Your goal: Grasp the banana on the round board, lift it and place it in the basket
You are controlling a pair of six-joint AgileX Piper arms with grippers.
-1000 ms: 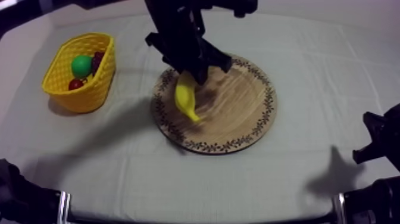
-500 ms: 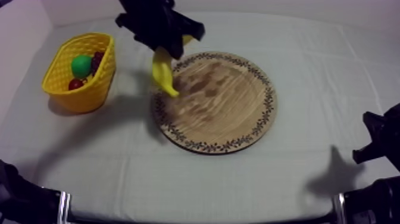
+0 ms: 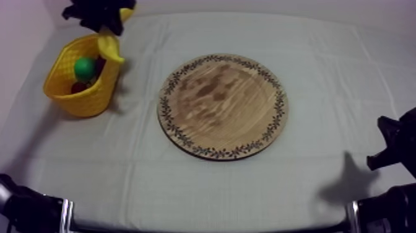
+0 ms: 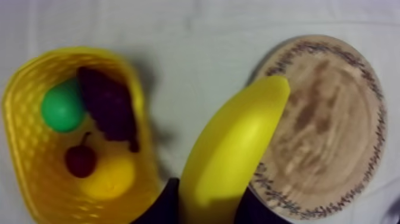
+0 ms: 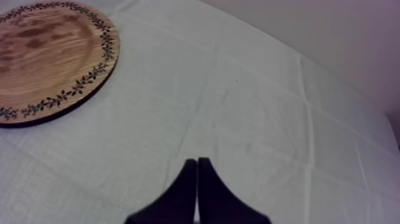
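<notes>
My left gripper hangs over the far rim of the yellow basket, shut on the banana, which droops over the basket's right edge. In the left wrist view the banana sticks out from between my fingers, between the basket and the bare wooden board. The board lies in the middle of the table with nothing on it. My right gripper rests low at the table's right side, its fingers together as a narrow wedge over the cloth.
Inside the basket lie a green round fruit, a dark bunch of grapes, a small red fruit and a yellow fruit. The board's edge lies off beyond my right gripper.
My left arm has carried the banana off the board and leftward, from above the board's left rim to over the basket. The right arm has stayed still.
</notes>
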